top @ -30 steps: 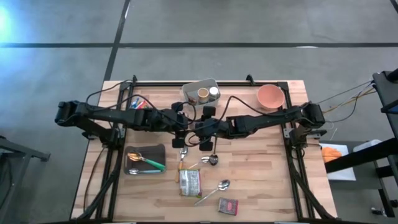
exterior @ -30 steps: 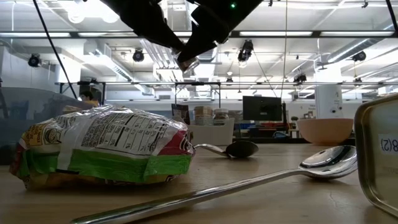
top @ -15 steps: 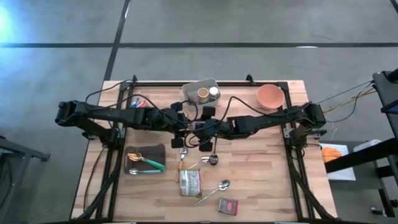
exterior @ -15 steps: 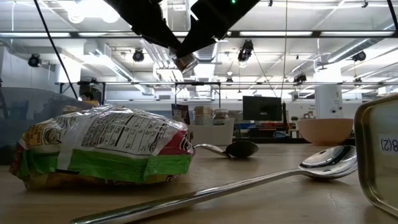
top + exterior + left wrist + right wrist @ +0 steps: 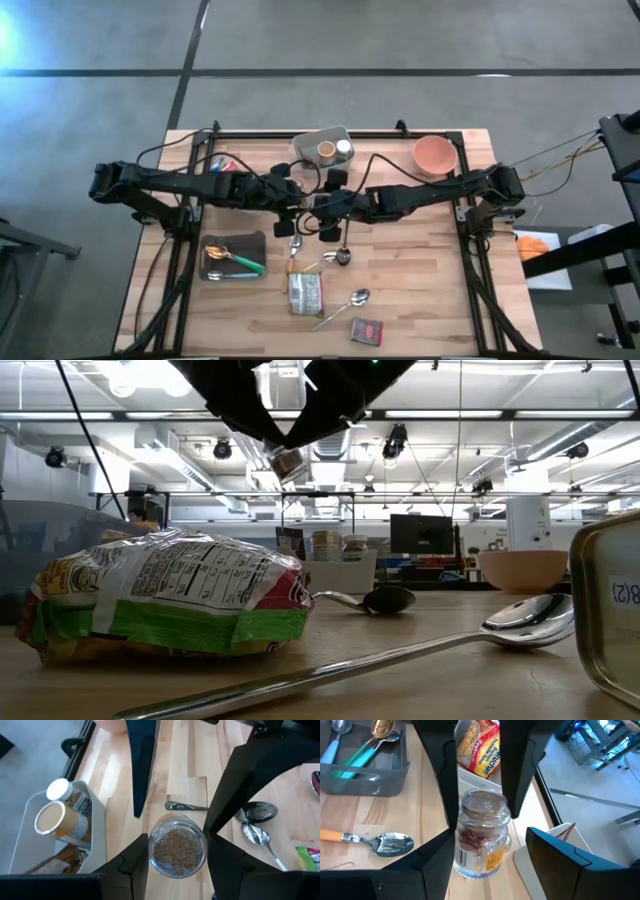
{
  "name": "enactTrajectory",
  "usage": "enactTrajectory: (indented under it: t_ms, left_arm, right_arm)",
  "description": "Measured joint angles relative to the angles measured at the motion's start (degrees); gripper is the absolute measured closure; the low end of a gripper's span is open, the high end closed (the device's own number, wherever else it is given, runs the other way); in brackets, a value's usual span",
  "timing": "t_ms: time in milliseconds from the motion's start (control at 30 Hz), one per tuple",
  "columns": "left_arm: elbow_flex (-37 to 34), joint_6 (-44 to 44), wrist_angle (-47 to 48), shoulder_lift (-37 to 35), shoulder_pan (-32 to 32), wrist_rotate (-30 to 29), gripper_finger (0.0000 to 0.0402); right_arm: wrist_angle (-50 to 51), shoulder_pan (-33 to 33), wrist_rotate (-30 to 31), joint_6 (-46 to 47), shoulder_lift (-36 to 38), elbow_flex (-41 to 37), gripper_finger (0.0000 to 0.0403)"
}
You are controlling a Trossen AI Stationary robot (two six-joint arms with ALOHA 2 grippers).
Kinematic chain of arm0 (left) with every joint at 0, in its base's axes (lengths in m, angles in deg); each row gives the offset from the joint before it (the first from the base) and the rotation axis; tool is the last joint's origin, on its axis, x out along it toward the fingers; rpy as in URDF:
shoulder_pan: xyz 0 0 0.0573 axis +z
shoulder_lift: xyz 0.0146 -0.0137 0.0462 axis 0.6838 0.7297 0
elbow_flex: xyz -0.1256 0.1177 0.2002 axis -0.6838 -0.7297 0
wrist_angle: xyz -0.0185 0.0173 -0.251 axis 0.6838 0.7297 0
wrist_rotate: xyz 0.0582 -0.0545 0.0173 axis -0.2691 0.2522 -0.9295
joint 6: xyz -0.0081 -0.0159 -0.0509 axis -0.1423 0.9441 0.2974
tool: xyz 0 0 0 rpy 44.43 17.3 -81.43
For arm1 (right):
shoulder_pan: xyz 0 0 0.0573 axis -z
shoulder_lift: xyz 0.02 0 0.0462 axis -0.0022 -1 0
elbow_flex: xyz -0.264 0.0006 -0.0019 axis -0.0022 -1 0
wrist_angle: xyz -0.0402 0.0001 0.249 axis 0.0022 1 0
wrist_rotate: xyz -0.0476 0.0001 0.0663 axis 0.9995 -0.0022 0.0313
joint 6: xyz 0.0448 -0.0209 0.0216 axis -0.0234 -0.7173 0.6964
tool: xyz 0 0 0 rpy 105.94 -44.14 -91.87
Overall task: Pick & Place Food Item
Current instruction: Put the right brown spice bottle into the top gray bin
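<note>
A small glass jar [image 5: 481, 837] of brown grains hangs in the air above the table's middle [image 5: 309, 206], between my two grippers. It has a yellow and red label. My left gripper [image 5: 177, 837] comes from the table's left and is shut on it. My right gripper [image 5: 487, 832] comes from the right and is open. Its fingers stand on either side of the jar's labelled body, with a gap showing beside one of them. In the low view the jar [image 5: 287, 463] hangs high up and tilted. My left gripper pinches the jar between its two fingers [image 5: 137, 855], which lie on opposite sides of the round wall [image 5: 152, 851]. In the right wrist view those fingers [image 5: 446, 795] flank the jar's lidded end [image 5: 482, 804]. They slant down from the table's left. The jar is lifted clear and tilted.
A noodle packet [image 5: 305, 293] lies near the front, with spoons [image 5: 342, 306] beside it and a small tin [image 5: 367, 330] at the front edge. A grey tray of cutlery [image 5: 233, 257] sits front left. At the back stand a white bin of jars [image 5: 325, 148] and a pink bowl [image 5: 435, 156].
My right gripper has opened and let go of the jar, staying where it was. My left gripper has tipped a little at the wrist. In the low view the jar has swung slightly with it and now sits more tilted.
</note>
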Motion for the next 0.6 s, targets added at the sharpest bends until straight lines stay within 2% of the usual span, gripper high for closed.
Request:
enactTrajectory:
  t_ms: [300, 533, 600]
  left_arm:
    - [3.8, 2.3, 5.8, 0.0, 1.4, -1.7, 0.0246]
    - [8.6, 1.6, 10.5, 0.0, 6.4, -1.9, 0.0246]
    - [9.9, 0.3, 11.7, 0.0, 8.9, -0.4, 0.0246]
  right_arm:
    - [2.1, 0.1, 0.5, 5.8, 0.3, 0.1, 0.0161]
    - [11.5, 0.0, 0.4, 17.3, 0.7, 0.0, 0.0161]
    - [14.5, -0.1, 0.4, 20.2, 0.7, 0.0, 0.0161]
